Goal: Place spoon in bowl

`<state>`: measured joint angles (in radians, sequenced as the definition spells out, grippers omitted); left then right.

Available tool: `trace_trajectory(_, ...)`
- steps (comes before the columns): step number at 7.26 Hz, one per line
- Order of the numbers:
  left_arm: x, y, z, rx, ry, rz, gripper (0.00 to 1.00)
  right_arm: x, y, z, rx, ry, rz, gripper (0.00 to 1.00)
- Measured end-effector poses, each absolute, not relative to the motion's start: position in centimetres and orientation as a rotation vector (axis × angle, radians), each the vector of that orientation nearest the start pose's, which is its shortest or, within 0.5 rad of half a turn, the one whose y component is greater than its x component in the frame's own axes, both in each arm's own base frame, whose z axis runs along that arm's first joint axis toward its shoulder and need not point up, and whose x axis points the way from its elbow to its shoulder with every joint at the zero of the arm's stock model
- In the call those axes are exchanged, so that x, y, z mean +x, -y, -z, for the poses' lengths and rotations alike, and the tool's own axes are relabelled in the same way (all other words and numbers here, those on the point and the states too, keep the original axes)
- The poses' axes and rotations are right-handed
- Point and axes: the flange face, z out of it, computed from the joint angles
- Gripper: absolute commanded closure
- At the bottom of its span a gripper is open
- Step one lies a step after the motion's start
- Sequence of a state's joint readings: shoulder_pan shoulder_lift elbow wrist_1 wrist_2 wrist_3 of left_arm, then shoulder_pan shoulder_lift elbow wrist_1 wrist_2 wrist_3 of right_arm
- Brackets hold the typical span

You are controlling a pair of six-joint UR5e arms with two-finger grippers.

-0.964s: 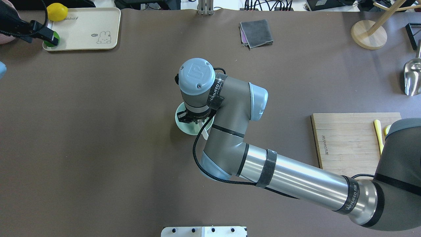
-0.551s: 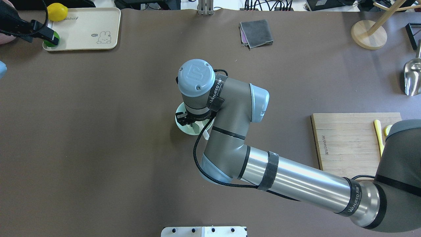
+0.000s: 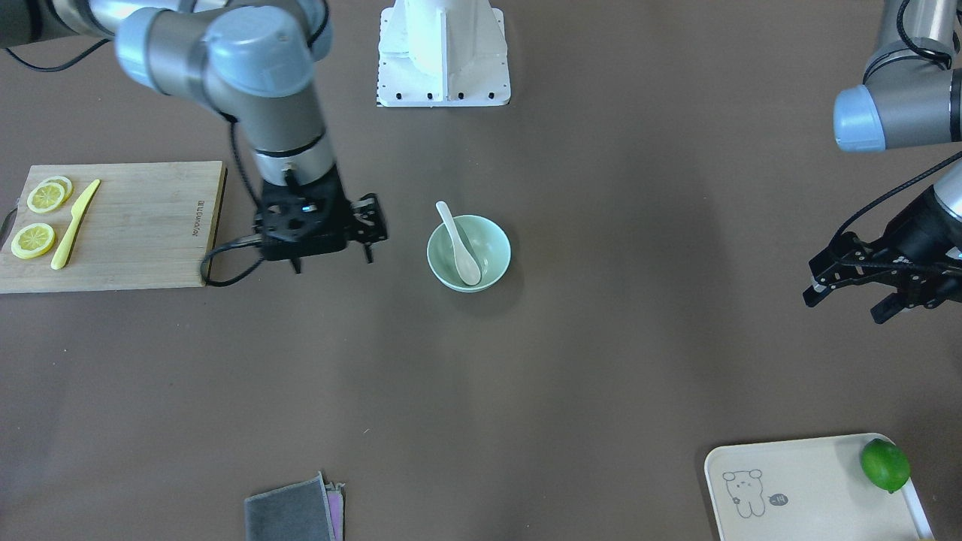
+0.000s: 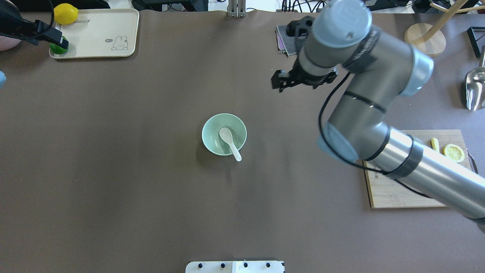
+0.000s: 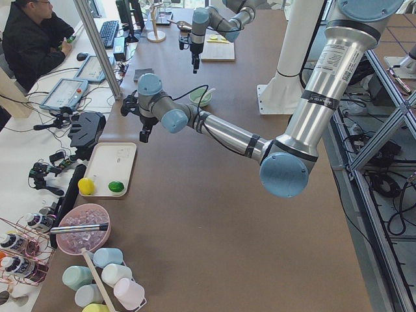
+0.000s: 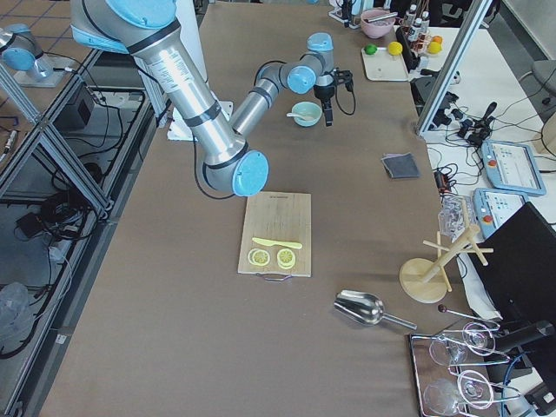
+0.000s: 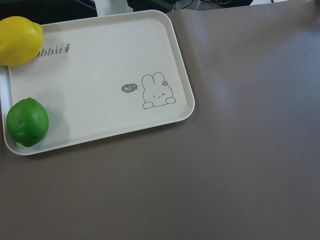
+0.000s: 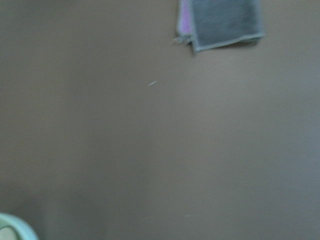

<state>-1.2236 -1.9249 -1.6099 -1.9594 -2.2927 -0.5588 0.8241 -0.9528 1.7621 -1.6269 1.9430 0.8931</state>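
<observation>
The mint-green bowl [image 4: 214, 131] stands at the table's middle, also in the front view [image 3: 492, 248]. The white spoon [image 4: 229, 140] lies in it, scoop down inside, with its handle resting on the rim and pointing out over it [image 3: 455, 238]. My right gripper [image 4: 305, 80] is open and empty, raised above the table far to the right of the bowl, but to its left in the front view [image 3: 370, 229]. My left gripper [image 3: 845, 300] is open and empty at the far left, above the tray's edge.
A cream tray [image 4: 98, 34] with a lemon [image 4: 65, 13] and a lime [image 4: 58, 48] sits far left. A folded grey cloth [image 3: 289, 515] lies far centre. A wooden board [image 3: 135, 225] carries a yellow knife [image 3: 74, 225] and lemon slices. A metal scoop [image 4: 475, 89] lies far right.
My right gripper has let go of the spoon, risen off the bowl and swung away to the far right. The spoon now lies in the bowl. The left arm has stayed put.
</observation>
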Motion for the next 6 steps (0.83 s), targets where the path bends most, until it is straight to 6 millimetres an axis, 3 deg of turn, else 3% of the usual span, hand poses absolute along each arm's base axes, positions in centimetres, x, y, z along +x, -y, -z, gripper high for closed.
trace_trajectory(1,15.1,61.7,-39.2,0.389,-0.938,-0.092,0.02,-30.5,57.2,-25.3,0.248,0.779,-0.02,0.0)
trace_trajectory(2,15.0,61.9,-39.2,0.409,-0.92,-0.088,0.02,-25.0,58.8,-27.8,0.244,0.771,-0.047,0.0)
trace_trajectory(4,14.7,62.3,-39.9,0.444,-0.857,-0.059,0.02,-18.7,59.3,-32.6,0.21,0.743,-0.119,0.0)
trace_trajectory(6,14.2,61.5,-42.1,0.412,-0.825,-0.042,0.02,-12.9,58.3,-38.3,0.143,0.734,-0.16,0.0)
